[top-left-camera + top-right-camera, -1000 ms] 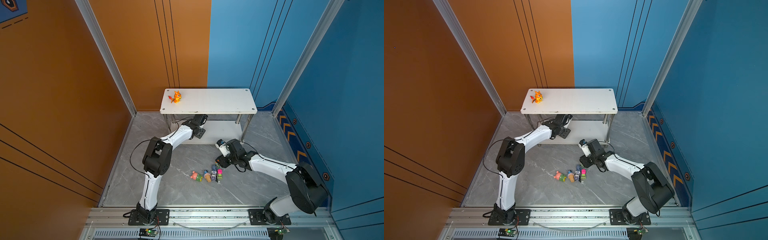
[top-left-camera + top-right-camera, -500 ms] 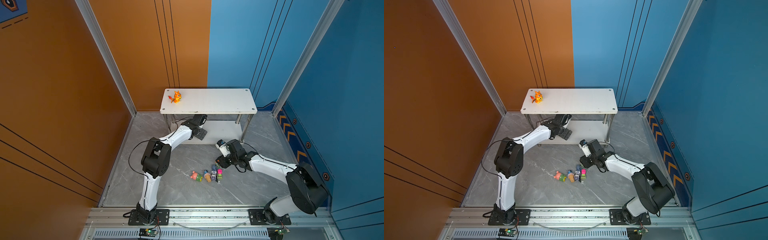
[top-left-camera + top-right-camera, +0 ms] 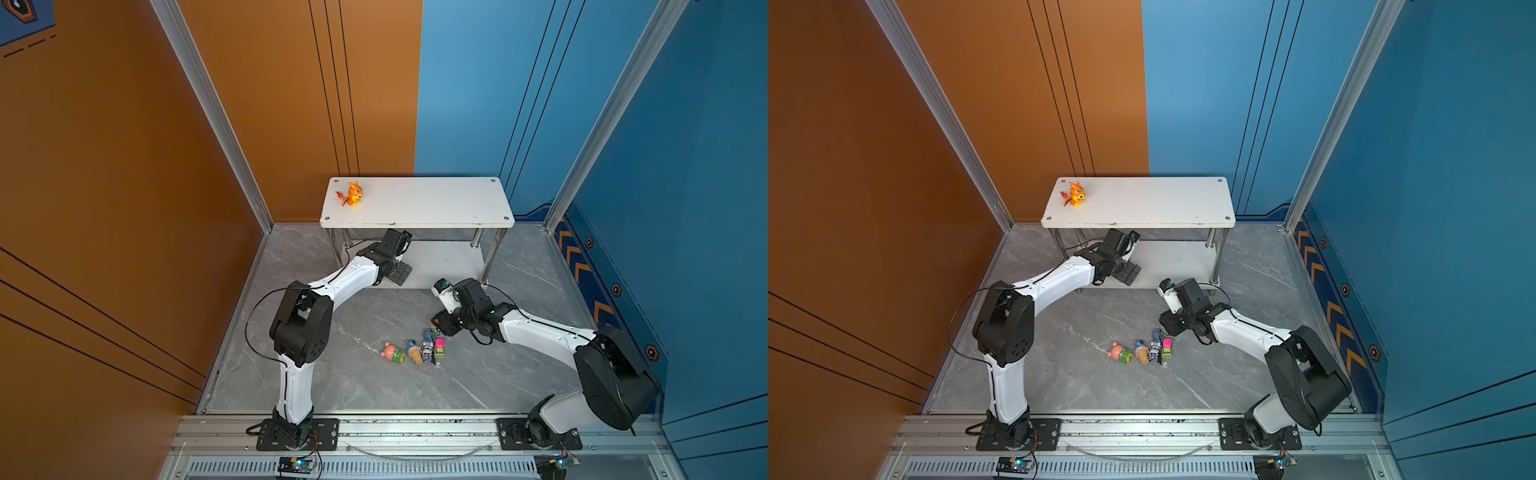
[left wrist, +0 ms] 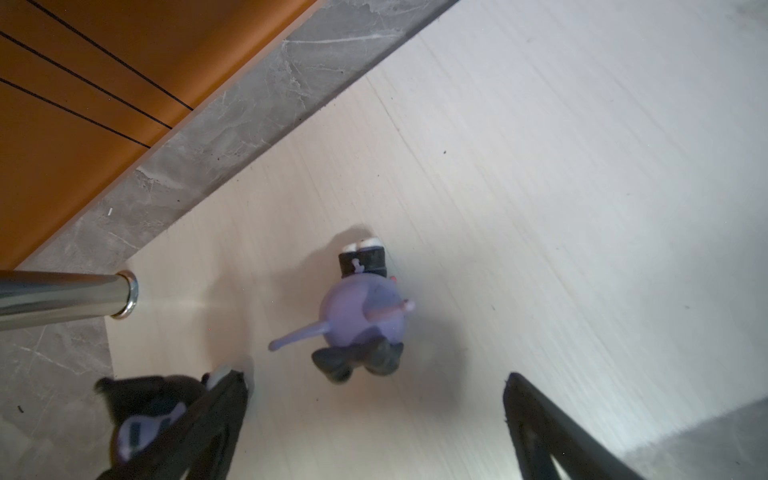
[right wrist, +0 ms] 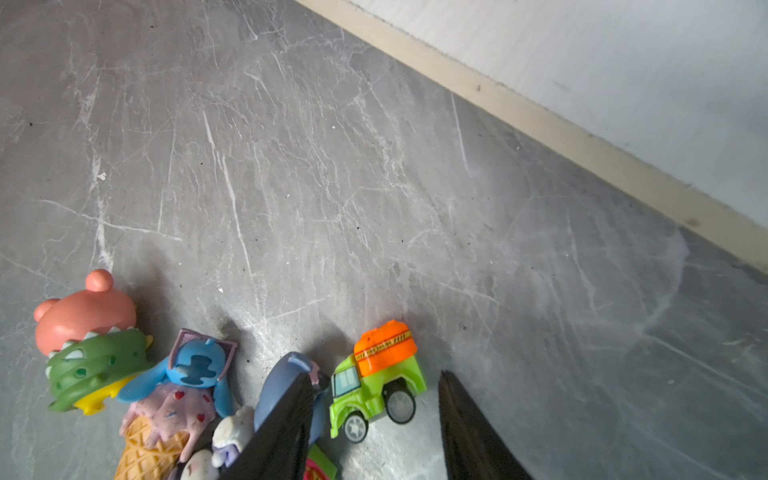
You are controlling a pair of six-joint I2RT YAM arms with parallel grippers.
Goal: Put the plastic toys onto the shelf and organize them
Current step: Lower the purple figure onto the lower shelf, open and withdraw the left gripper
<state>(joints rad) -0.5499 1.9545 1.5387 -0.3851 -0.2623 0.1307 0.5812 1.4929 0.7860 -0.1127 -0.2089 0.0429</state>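
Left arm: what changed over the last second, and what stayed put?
The left gripper opened and let go of the black-purple imp, now lying free on the lower board; its elbow drifted slightly toward its base. Unchanged: right gripper straddling the lime green car, orange dragon on the top board.

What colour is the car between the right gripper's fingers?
The car is lime green, orange top; clearest in right wrist view.

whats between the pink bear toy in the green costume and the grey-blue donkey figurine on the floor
The blue creature on a waffle ice-cream cone lies between the pink bear and the grey-blue donkey; the right wrist view shows it best.
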